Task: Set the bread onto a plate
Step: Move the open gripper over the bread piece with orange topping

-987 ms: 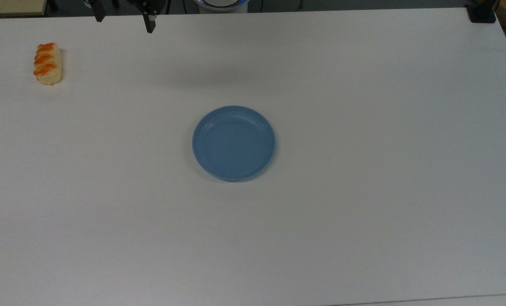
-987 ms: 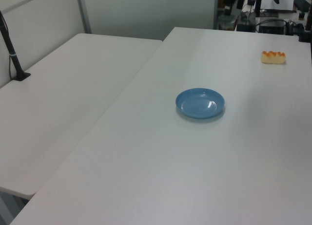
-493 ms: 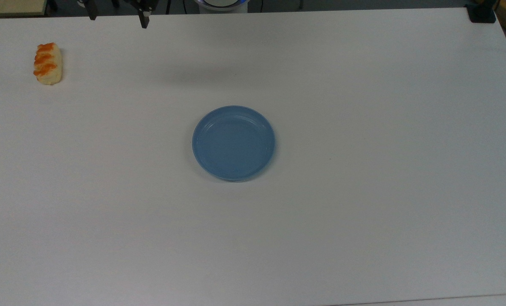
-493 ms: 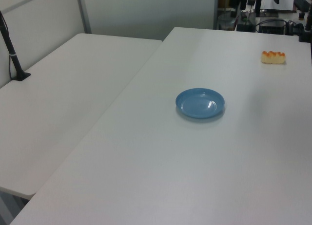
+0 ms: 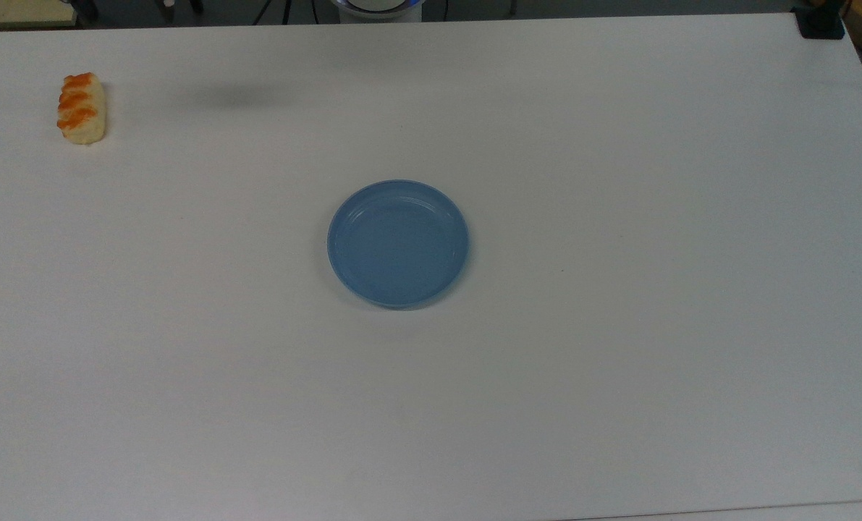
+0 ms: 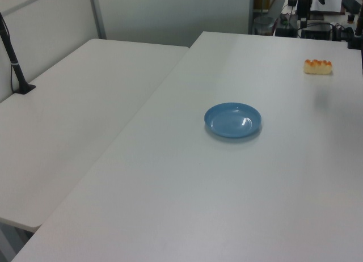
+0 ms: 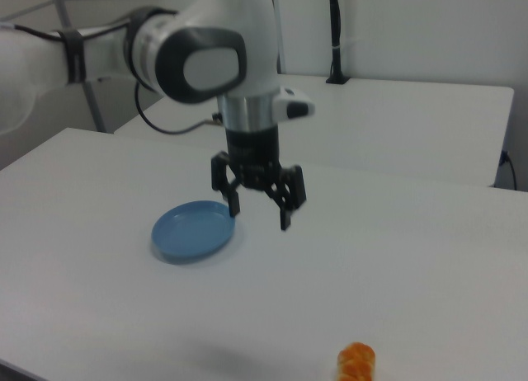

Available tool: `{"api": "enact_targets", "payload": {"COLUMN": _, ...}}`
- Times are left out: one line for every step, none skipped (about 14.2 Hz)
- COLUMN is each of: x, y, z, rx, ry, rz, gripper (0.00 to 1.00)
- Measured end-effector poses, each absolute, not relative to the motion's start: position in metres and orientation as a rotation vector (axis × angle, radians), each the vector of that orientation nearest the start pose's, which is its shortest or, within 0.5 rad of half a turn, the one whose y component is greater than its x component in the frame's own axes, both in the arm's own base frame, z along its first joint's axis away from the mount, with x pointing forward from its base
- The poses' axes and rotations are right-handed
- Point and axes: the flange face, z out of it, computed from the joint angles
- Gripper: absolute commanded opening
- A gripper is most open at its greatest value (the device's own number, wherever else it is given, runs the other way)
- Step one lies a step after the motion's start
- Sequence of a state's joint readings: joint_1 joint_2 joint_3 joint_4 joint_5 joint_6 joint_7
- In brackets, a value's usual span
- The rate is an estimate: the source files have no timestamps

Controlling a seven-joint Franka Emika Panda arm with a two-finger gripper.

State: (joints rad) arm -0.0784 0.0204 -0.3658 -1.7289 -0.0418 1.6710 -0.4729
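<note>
White tabletop (image 5: 619, 181) spans the workspace, with a second white table (image 6: 74, 137) abutting it on the left view's left. Beyond the far edge in the left view stand dark equipment and cables.

Item 1: the plate (image 5: 398, 244), round, blue and glossy with a raised rim, sits flat near the middle of the tabletop in the top view. It carries nothing. In the left view the plate (image 6: 232, 120) shows a small glare spot on its floor.

Item 2: the bread (image 5: 81, 108), a small oblong cream roll with orange-brown twists, lies on the bare tabletop near the top view's upper left corner, long axis running up and down the frame. It is well apart from the plate. In the right view only its end (image 7: 356, 360) shows at the bottom edge.

Item 3: the gripper (image 7: 257, 218), black, points straight down from the white arm (image 7: 206, 59) in the right view, clear of the surface. Its two fingers are spread apart and hold nothing. It appears just to the right view's right of the plate (image 7: 192, 231) and well apart from the bread. A soft shadow (image 5: 235, 95) falls on the tabletop between bread and plate in the top view.
</note>
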Motion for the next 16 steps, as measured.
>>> {"api": "enact_targets", "payload": {"x": 0.499, "y": -0.255, "z": 0.527, "rx": -3.145, "ry": -0.037, "rz": 0.147, "gripper": 1.0}}
{"api": "enact_targets", "payload": {"x": 0.495, "y": -0.265, "z": 0.514, "rx": -3.15, "ry": -0.027, "rz": 0.139, "gripper": 1.0}}
{"api": "enact_targets", "payload": {"x": 0.487, "y": -0.281, "z": 0.503, "rx": -3.16, "ry": -0.018, "rz": 0.117, "gripper": 1.0}}
{"api": "enact_targets", "payload": {"x": 0.476, "y": -0.301, "z": 0.494, "rx": -3.167, "ry": -0.012, "rz": 0.095, "gripper": 1.0}}
{"api": "enact_targets", "payload": {"x": 0.468, "y": -0.317, "z": 0.488, "rx": -3.176, "ry": -0.017, "rz": 0.071, "gripper": 1.0}}
{"api": "enact_targets", "payload": {"x": 0.46, "y": -0.33, "z": 0.481, "rx": -3.188, "ry": -0.018, "rz": 0.042, "gripper": 1.0}}
{"api": "enact_targets", "payload": {"x": 0.453, "y": -0.341, "z": 0.473, "rx": -3.201, "ry": -0.019, "rz": 0.014, "gripper": 1.0}}
{"api": "enact_targets", "payload": {"x": 0.446, "y": -0.35, "z": 0.462, "rx": -3.213, "ry": -0.031, "rz": -0.009, "gripper": 1.0}}
{"api": "enact_targets", "payload": {"x": 0.438, "y": -0.359, "z": 0.449, "rx": -3.225, "ry": -0.049, "rz": -0.032, "gripper": 1.0}}
{"api": "enact_targets", "payload": {"x": 0.426, "y": -0.371, "z": 0.431, "rx": -3.245, "ry": -0.074, "rz": -0.062, "gripper": 1.0}}
{"api": "enact_targets", "payload": {"x": 0.419, "y": -0.378, "z": 0.42, "rx": -3.256, "ry": -0.083, "rz": -0.075, "gripper": 1.0}}
{"api": "enact_targets", "payload": {"x": 0.413, "y": -0.384, "z": 0.409, "rx": -3.263, "ry": -0.085, "rz": -0.077, "gripper": 1.0}}
{"api": "enact_targets", "payload": {"x": 0.411, "y": -0.388, "z": 0.398, "rx": -3.267, "ry": -0.085, "rz": -0.07, "gripper": 1.0}}
{"api": "enact_targets", "payload": {"x": 0.412, "y": -0.391, "z": 0.389, "rx": -3.273, "ry": -0.084, "rz": -0.065, "gripper": 1.0}}
{"api": "enact_targets", "payload": {"x": 0.415, "y": -0.393, "z": 0.381, "rx": -3.283, "ry": -0.088, "rz": -0.067, "gripper": 1.0}}
{"api": "enact_targets", "payload": {"x": 0.418, "y": -0.394, "z": 0.373, "rx": -3.292, "ry": -0.092, "rz": -0.067, "gripper": 1.0}}
